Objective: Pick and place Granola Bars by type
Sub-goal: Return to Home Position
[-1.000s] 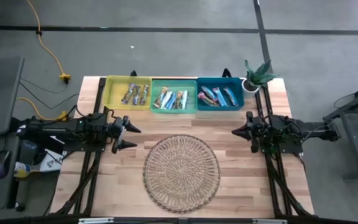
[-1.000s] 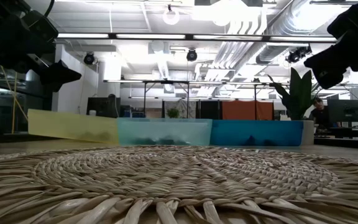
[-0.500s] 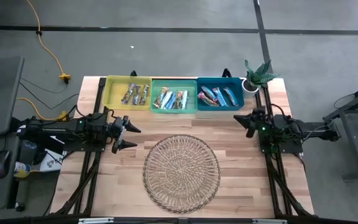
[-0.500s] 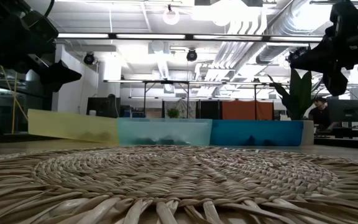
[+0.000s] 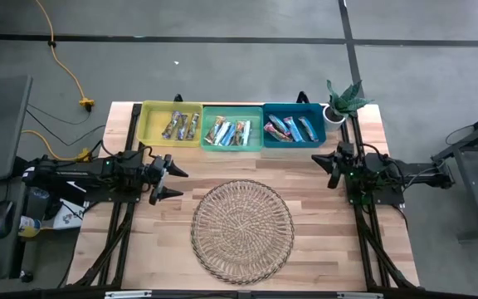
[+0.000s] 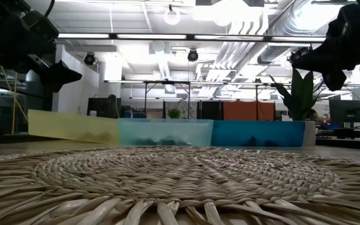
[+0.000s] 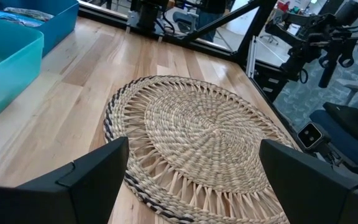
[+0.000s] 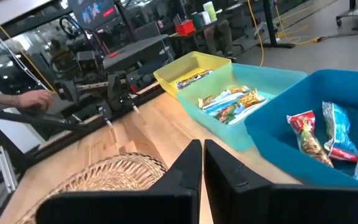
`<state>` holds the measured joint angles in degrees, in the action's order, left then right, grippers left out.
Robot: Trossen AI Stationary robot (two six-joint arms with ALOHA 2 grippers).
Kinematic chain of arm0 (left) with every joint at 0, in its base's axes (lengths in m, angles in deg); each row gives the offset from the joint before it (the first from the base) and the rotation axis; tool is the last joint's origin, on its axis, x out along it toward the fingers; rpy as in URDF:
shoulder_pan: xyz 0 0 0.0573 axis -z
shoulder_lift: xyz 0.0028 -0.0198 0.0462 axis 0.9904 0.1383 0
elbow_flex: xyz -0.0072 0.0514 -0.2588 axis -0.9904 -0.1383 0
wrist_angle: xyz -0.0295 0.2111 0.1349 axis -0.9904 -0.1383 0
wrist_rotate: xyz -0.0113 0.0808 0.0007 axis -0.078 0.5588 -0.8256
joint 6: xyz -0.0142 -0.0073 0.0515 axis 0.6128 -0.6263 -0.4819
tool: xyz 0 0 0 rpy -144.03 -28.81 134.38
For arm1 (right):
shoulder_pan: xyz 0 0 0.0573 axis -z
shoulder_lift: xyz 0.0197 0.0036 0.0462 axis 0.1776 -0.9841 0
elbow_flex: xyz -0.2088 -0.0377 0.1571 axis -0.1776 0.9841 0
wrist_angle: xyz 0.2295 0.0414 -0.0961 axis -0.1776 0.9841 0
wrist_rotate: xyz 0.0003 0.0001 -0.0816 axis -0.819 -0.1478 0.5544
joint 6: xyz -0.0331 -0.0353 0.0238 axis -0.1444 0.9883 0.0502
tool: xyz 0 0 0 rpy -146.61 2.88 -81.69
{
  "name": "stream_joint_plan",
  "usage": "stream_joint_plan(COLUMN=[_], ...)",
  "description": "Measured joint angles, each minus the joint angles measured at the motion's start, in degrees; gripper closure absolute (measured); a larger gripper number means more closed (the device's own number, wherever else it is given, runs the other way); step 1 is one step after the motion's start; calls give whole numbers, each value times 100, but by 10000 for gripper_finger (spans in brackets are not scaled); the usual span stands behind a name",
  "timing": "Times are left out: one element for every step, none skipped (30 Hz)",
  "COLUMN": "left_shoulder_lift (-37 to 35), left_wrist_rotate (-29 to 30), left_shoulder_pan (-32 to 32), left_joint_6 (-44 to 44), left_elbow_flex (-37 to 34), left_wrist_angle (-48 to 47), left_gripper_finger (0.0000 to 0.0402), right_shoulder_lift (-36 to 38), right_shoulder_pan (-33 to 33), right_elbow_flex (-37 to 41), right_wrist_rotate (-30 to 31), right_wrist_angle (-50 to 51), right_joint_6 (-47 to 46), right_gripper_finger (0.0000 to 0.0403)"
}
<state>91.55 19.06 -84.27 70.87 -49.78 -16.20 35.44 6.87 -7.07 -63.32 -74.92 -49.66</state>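
Right tool [image 5: 320,161] nearer the bins [image 5: 232,106] now; shiny wrapped Granola Bars [image 5: 231,132] inside.

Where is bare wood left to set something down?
Bare wood runs between the three bins and the wicker tray, and on both sides of the tray toward the near edge. Crowded: bins hold granola bars, plant at far right corner, left gripper and right gripper flank the strip.

Open tabletop [image 5: 322,241] around wicker tray [image 5: 242,231]
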Motion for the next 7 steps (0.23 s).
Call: stream_joint_plan(left_shoulder_lift=[2,0,1,0,0,2,0], left_wrist_rotate=[0,0,0,0,-2,-2,-2], left_shoulder_pan=[0,0,-1,0,-1,0,0], left_joint_6=[1,0,1,0,2,2,2], left_elbow_flex=[0,0,0,2,0,0,0], left_wrist_angle=[0,0,0,0,0,0,0], left_gripper_finger=[43,43,43,43,43,43,43], right_shoulder_lift=[0,0,0,0,0,0,0], right_shoulder_pan=[0,0,0,0,0,0,0], right_elbow_flex=[0,0,2,1,2,2,2], right_wrist_rotate=[0,0,0,0,0,0,0], right_wrist_angle=[0,0,0,0,0,0,0], right_joint_6=[24,25,2,-10,-7,5,12], right_gripper_finger=[402,402,402,402,402,402,402])
